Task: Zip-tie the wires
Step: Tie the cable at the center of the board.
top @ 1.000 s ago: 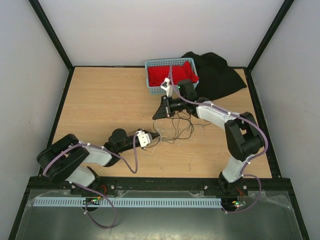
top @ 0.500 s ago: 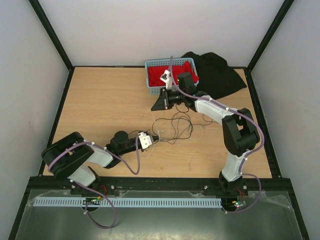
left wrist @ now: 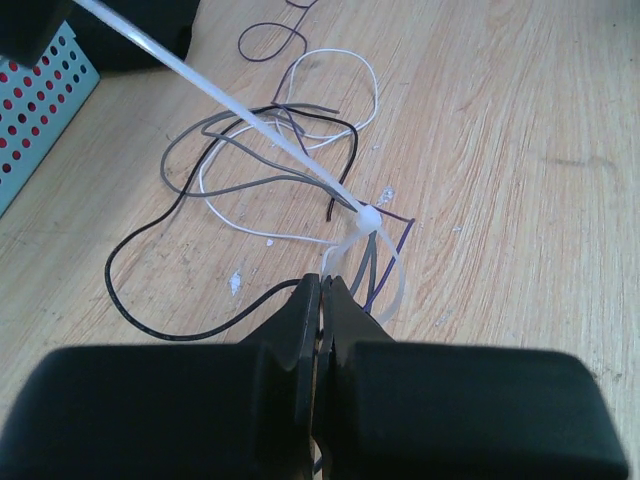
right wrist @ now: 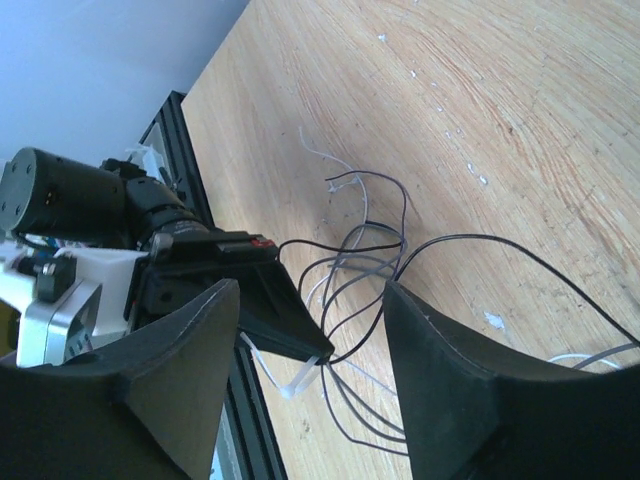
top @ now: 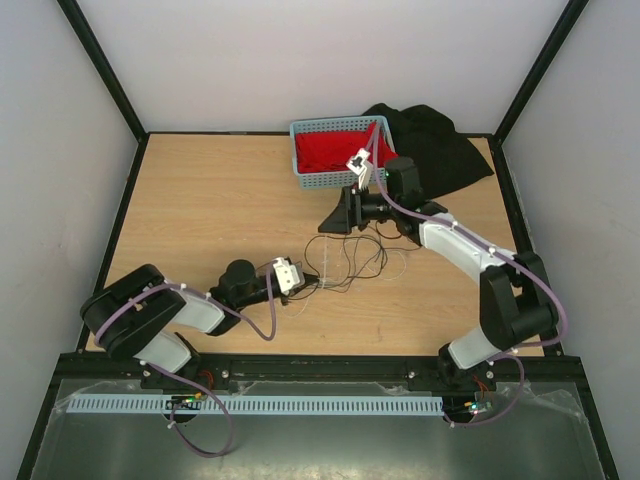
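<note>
Right gripper (top: 334, 218) has shifted right — wooden table (top: 200, 200), white walls (top: 300, 60).

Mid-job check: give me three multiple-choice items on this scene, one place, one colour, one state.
1. Where is the blue basket? A at the far edge of the table; B between the arm bases; C at the left edge.
2. Colour of the cloth in it? A yellow; B red; C green.
3. State of the left gripper? A wide open; B shut; C out of view.
Answers: 1 A, it sits farthest from the arms. 2 B, red fills it. 3 B, its tips meet on the zip tie.
</note>
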`<move>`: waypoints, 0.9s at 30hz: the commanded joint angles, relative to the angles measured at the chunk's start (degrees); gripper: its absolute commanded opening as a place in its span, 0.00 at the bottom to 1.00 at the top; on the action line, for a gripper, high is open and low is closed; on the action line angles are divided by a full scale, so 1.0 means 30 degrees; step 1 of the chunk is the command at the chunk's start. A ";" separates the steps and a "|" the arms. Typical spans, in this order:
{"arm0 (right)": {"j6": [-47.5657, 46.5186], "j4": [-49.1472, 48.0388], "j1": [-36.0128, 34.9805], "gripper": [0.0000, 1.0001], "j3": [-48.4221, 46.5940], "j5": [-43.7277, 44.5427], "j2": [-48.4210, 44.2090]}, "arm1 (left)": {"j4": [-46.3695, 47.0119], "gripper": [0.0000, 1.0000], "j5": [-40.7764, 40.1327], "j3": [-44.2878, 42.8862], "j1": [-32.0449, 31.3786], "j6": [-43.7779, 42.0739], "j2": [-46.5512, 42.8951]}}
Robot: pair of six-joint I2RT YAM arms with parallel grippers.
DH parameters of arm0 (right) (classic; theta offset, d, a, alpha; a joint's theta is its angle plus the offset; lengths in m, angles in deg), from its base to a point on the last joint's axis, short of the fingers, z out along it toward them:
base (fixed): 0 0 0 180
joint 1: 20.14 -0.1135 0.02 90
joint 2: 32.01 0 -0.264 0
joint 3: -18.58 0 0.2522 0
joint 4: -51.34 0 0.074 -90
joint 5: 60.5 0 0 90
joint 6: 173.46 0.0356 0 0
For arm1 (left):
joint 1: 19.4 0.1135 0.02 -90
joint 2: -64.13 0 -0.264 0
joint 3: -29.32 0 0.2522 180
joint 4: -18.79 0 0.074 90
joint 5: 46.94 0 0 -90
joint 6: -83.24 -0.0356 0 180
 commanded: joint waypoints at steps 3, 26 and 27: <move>-0.0813 -0.1053 -0.0013 0.73 0.1810 0.0060 -0.1978 | 0.0378 0.00 0.0759 -0.0287 0.0340 0.1257 -0.0600; 0.2397 -0.8934 -0.1648 0.45 0.8006 0.0582 -0.3550 | 0.0343 0.00 0.1223 -0.1780 0.0500 0.4199 -0.0222; 0.2382 -0.8935 -0.1652 0.40 0.7990 0.0625 -0.3546 | 0.0334 0.00 0.1212 -0.1791 0.0473 0.4210 -0.0137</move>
